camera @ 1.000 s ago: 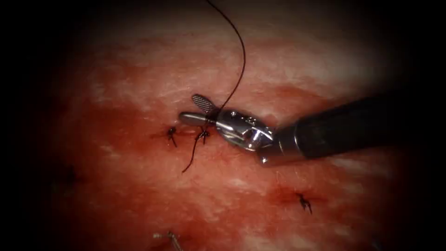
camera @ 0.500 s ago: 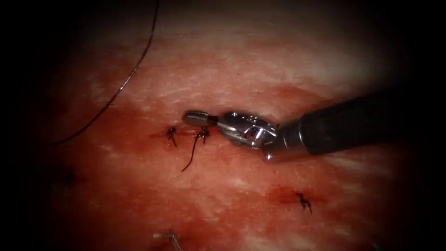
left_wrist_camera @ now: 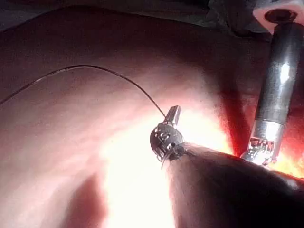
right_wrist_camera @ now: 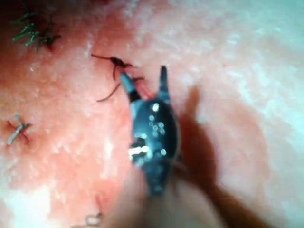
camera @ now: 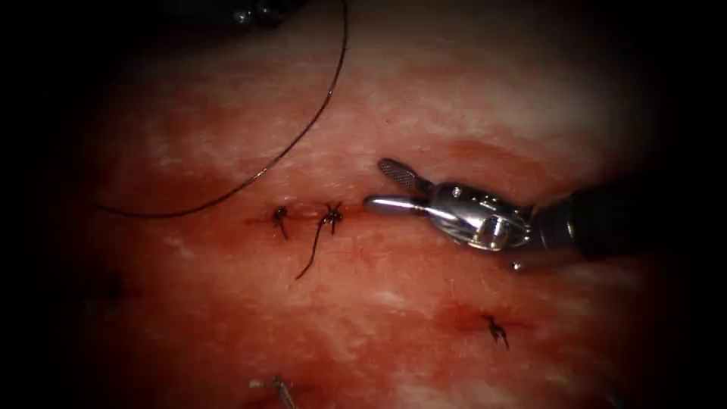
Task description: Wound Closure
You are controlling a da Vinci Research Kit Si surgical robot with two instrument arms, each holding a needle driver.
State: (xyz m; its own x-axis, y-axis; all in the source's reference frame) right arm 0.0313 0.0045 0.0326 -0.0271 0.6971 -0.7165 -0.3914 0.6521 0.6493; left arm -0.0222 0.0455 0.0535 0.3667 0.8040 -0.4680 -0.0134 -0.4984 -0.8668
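On the tissue [camera: 454, 106] the cut [camera: 304, 219] carries two dark knots, one [camera: 280, 216] to the left and one [camera: 331, 216] with a short tail [camera: 309, 257] curling down. My right tool [camera: 384, 184] lies just right of those knots, open and holding nothing; the right wrist view has the same open jaws [right_wrist_camera: 143, 76] beside the knots [right_wrist_camera: 116, 61]. A long loose thread [camera: 303, 136] arcs over the tissue up and left of the cut. In the left wrist view my left tool [left_wrist_camera: 172, 115] is shut on that thread [left_wrist_camera: 95, 68].
A third knot [camera: 496, 329] sits on the tissue down to the right. A pale stitch end [camera: 276, 390] lies near the lower edge. Red fluid [camera: 227, 250] stains the tissue around the cut. The right tool's shaft [left_wrist_camera: 278, 90] stands well apart from the left tool.
The right jaws shut on the thread beside the right knot and it parted. The long strand swung off left; the right tool drew back to the right and opened.
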